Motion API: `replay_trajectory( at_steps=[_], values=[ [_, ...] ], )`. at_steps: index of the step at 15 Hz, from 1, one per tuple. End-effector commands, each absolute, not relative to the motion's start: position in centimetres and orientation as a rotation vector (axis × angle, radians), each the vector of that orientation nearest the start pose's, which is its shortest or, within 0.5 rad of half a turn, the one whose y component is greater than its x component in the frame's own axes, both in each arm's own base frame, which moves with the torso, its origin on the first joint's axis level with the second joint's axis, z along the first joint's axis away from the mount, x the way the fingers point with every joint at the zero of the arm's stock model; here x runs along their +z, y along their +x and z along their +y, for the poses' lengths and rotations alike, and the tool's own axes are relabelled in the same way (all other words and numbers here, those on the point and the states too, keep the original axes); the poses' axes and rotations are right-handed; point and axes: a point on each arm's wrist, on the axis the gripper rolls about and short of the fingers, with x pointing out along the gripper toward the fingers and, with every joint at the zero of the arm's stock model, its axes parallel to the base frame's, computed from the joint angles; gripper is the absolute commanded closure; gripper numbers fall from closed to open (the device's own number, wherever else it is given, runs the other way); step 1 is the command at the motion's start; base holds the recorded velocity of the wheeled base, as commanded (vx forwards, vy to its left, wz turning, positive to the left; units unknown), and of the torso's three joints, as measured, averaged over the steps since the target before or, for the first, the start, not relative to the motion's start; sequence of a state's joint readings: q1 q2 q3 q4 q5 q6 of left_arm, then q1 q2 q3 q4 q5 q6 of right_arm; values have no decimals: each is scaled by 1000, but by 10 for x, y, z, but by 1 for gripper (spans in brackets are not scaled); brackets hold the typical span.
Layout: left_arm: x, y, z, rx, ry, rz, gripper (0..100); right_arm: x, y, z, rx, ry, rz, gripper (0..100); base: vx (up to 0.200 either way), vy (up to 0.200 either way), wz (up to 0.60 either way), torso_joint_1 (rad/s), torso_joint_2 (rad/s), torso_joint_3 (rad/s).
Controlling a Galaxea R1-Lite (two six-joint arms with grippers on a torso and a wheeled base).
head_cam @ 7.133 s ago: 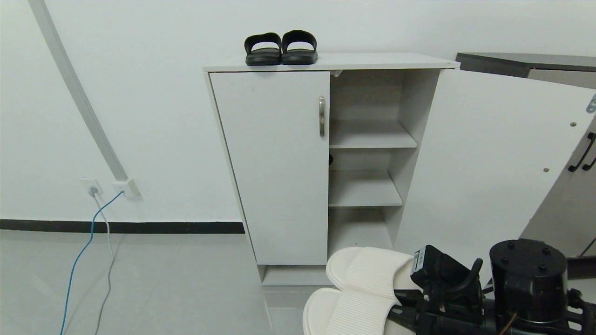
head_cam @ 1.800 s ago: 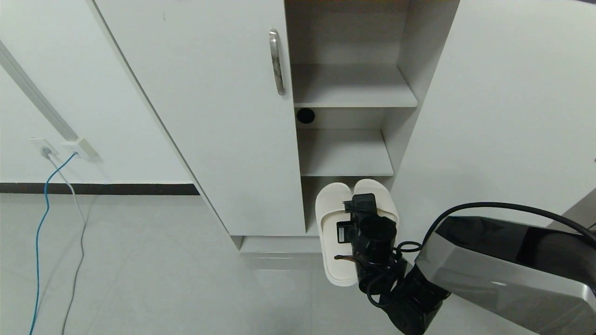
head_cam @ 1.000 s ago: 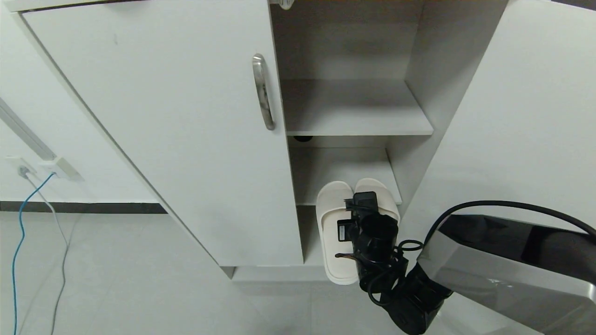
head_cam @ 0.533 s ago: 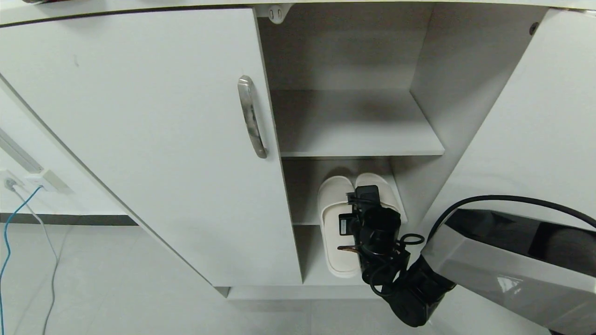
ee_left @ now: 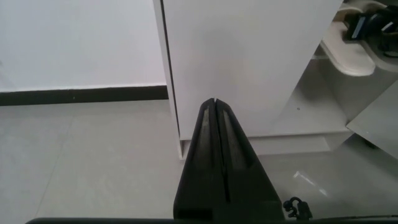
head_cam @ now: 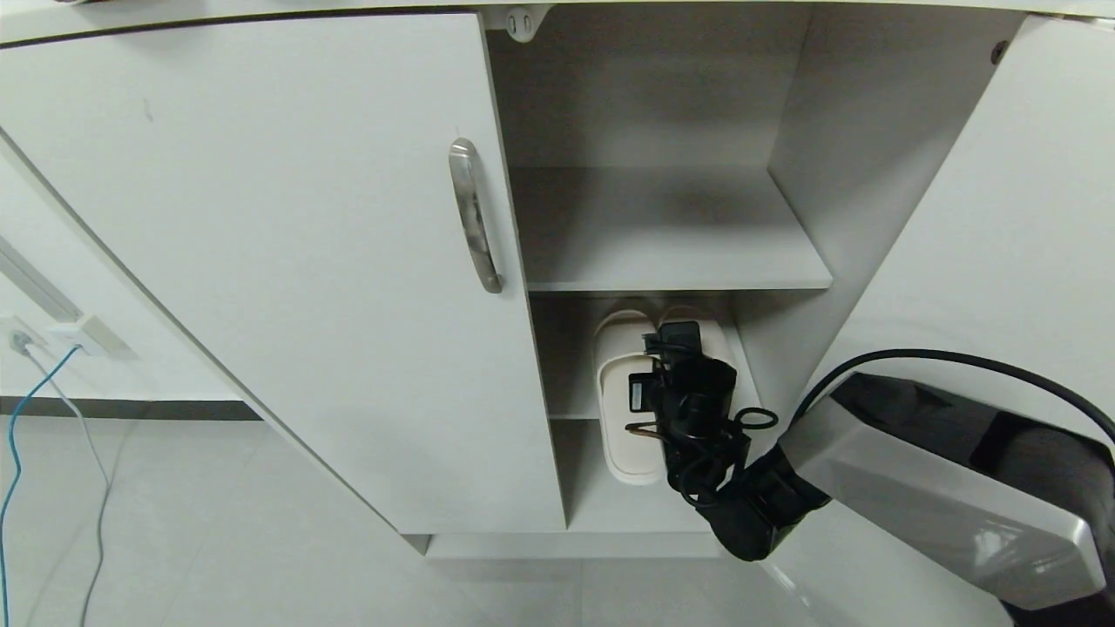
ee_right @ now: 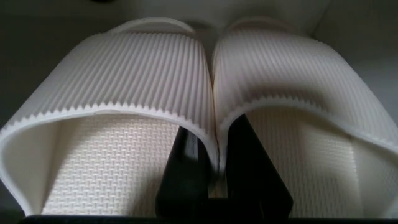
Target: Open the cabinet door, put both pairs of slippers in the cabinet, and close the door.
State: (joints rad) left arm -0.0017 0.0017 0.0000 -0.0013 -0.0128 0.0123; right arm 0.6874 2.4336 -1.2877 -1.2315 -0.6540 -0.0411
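A pair of white ribbed slippers (head_cam: 620, 392) (ee_right: 205, 93) lies toe-first over the middle shelf of the white cabinet (head_cam: 810, 174), heels past its front edge. My right gripper (head_cam: 675, 361) (ee_right: 214, 162) is shut on them, one finger inside each slipper and the inner edges pinched between. The cabinet's right door (head_cam: 1002, 252) stands open; the left door (head_cam: 261, 261) with its metal handle (head_cam: 473, 216) is closed. My left gripper (ee_left: 214, 118) is shut, low in front of the closed left door (ee_left: 242, 56), holding nothing.
The upper shelf (head_cam: 662, 235) is bare. A wall socket (head_cam: 78, 335) with blue and grey cables (head_cam: 13, 453) sits at the left on the wall. Grey tiled floor (head_cam: 218, 557) lies in front of the cabinet.
My right gripper has carried the white slippers forward, deeper over the middle shelf. Over the earlier frames the camera closed in on the cabinet and sank.
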Motion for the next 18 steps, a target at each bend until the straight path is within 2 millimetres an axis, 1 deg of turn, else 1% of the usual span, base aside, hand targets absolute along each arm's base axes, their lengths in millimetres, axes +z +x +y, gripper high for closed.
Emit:
replay_trajectory(
  at_steps=[1,5,8,10,13,17,18],
  values=[
    [76,-23,0,-14,12,0,100,70,385,284,8,16,-64,100,0,0,0,0,0,0],
    [76,-23,0,-12,11,0,100,78,404,284,-12,47,-8,100,0,0,0,0,0,0],
    [76,-23,0,-12,12,0,100,80,418,284,-21,61,-13,100,0,0,0,0,0,0],
    [76,-23,0,-12,11,0,100,83,422,284,-23,58,-8,100,0,0,0,0,0,0],
    [76,-23,0,-11,11,0,100,86,431,279,-41,61,-14,100,0,0,0,0,0,0],
    [76,-23,0,-9,11,0,100,85,432,279,-21,61,-13,100,0,0,0,0,0,0],
    [76,-23,0,-9,11,0,100,83,432,279,-21,58,-9,0,0,0,0,0,0,0]
  ],
)
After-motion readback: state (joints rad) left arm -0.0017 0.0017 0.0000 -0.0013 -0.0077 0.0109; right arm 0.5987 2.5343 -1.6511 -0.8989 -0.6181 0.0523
